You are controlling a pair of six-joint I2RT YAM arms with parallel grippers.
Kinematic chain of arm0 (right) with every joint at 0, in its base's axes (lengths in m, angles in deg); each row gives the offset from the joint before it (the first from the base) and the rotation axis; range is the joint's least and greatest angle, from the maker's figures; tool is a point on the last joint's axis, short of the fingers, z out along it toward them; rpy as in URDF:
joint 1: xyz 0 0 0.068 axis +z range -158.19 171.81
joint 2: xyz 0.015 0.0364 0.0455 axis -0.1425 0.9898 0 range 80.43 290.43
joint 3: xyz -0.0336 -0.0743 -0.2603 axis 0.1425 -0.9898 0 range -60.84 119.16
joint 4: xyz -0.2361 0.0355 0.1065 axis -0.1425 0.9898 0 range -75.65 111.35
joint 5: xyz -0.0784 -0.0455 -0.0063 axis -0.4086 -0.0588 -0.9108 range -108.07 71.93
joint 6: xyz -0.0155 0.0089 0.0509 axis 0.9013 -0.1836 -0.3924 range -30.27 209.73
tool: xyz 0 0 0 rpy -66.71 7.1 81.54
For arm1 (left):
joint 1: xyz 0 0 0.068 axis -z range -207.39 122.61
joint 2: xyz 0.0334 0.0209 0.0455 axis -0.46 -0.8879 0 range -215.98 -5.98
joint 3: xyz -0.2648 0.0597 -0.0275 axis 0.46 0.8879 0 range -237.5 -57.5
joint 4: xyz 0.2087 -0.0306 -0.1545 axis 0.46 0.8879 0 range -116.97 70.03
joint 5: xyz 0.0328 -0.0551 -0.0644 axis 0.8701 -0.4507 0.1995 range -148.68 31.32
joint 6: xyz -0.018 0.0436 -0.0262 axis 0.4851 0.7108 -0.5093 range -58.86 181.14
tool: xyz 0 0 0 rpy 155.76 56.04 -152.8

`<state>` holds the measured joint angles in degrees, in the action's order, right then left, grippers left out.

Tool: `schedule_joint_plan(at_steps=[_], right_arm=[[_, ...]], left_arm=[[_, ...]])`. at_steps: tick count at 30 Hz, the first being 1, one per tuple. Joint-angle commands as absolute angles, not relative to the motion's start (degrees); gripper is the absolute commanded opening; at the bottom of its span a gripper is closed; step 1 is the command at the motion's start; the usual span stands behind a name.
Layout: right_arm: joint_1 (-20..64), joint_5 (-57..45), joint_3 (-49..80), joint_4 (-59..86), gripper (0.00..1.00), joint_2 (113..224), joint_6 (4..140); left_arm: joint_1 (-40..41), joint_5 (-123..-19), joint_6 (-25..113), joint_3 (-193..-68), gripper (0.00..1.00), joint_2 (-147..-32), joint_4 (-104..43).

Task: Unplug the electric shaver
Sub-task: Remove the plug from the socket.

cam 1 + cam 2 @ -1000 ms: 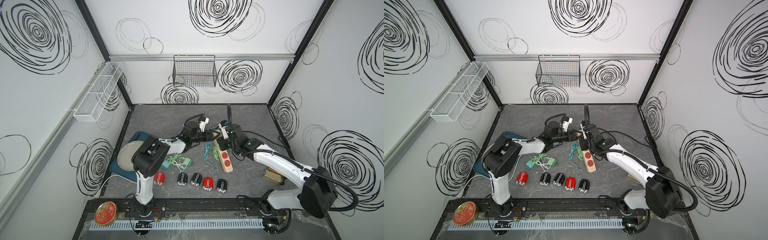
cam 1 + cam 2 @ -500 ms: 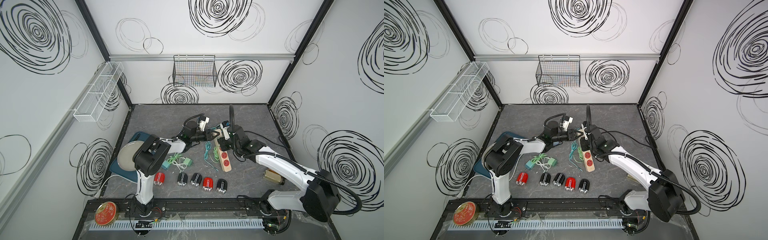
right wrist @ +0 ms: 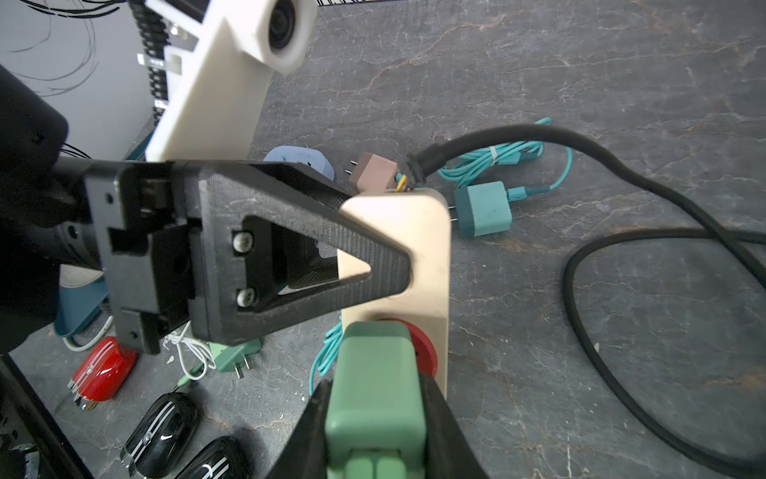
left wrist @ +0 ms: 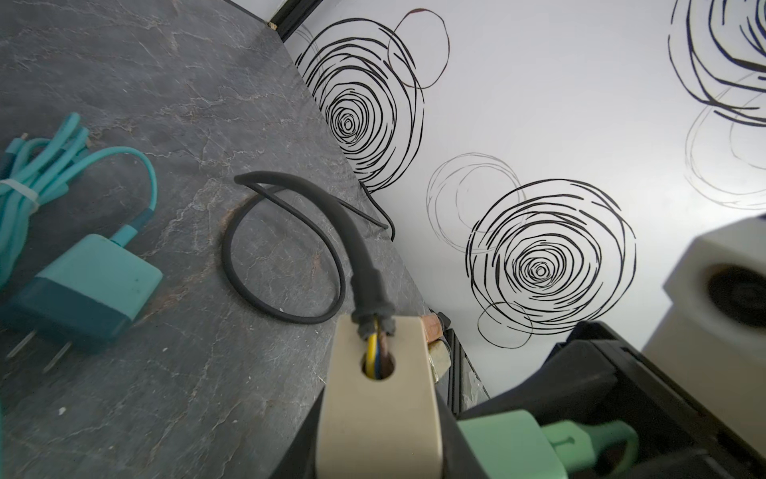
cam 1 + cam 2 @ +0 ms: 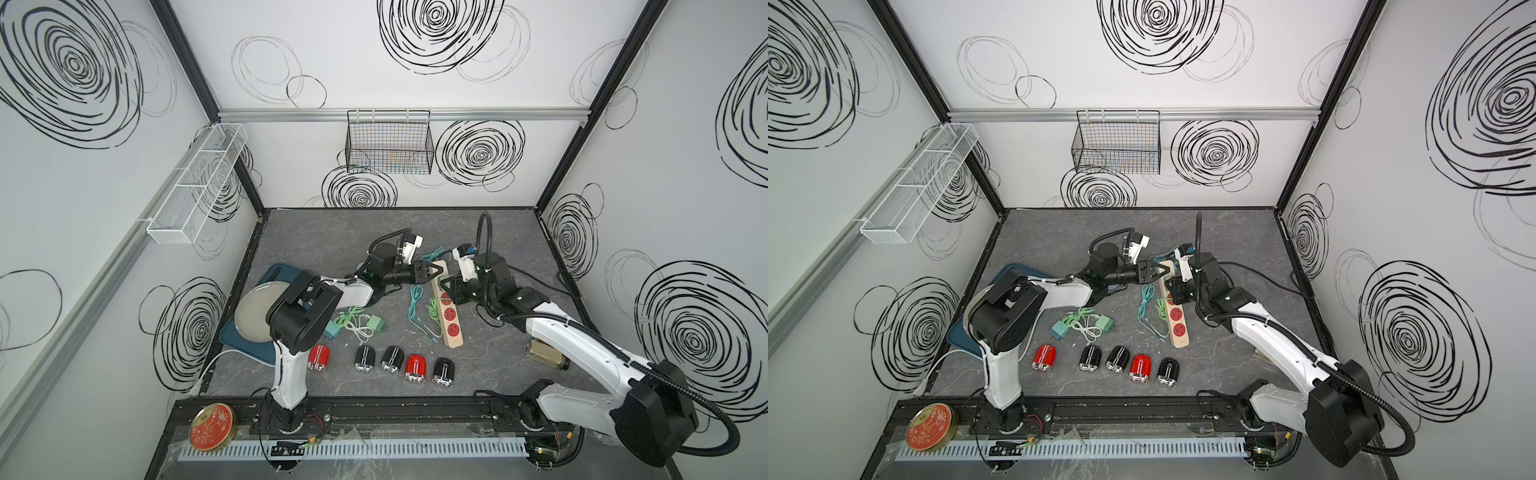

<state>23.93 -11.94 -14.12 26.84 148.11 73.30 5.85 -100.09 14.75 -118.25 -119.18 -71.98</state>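
Both arms meet at the long beige plastic power strip [image 5: 449, 316] with red sockets. Your left gripper [image 5: 435, 271] is clamped on its cord end; your right gripper [image 3: 375, 385] pinches the boxy green plastic plug [image 4: 505, 446], seated in the socket nearest that end.

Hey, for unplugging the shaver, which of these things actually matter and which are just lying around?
In the job: power strip, clamped by left gripper; green plug in it, gripped by right gripper.
Lying about: teal charger, five shavers, plate, red tin, wire basket.
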Motion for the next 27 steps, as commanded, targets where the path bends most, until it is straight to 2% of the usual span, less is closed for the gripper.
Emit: schedule_joint_plan(at_steps=[1, 5, 12, 14, 20, 27], right_arm=[[24.55, -16.83, -11.36, 26.30, 0.10, 146.49, 73.31], [29.97, -29.43, -10.16, 29.45, 0.07, 148.34, 73.87], [36.25, -43.14, -7.38, 31.81, 0.06, 150.89, 72.40], [36.13, -41.99, -7.37, 31.63, 0.05, 150.81, 72.06], [33.50, -30.08, -10.35, 28.10, 0.06, 146.52, 71.30], [25.90, -14.28, -14.68, 23.82, 0.07, 140.51, 69.59]], left_arm=[[4.78, -99.70, 19.34, -117.78, 0.22, -118.58, -71.69], [5.04, -98.72, 20.73, -118.64, 0.22, -118.48, -68.95], [5.05, -97.33, 22.86, -118.84, 0.21, -118.21, -66.04], [5.05, -96.94, 23.21, -118.76, 0.21, -118.13, -65.72], [4.67, -97.21, 22.66, -118.42, 0.21, -118.46, -66.96], [4.60, -96.88, 22.88, -119.06, 0.21, -118.56, -66.38]])
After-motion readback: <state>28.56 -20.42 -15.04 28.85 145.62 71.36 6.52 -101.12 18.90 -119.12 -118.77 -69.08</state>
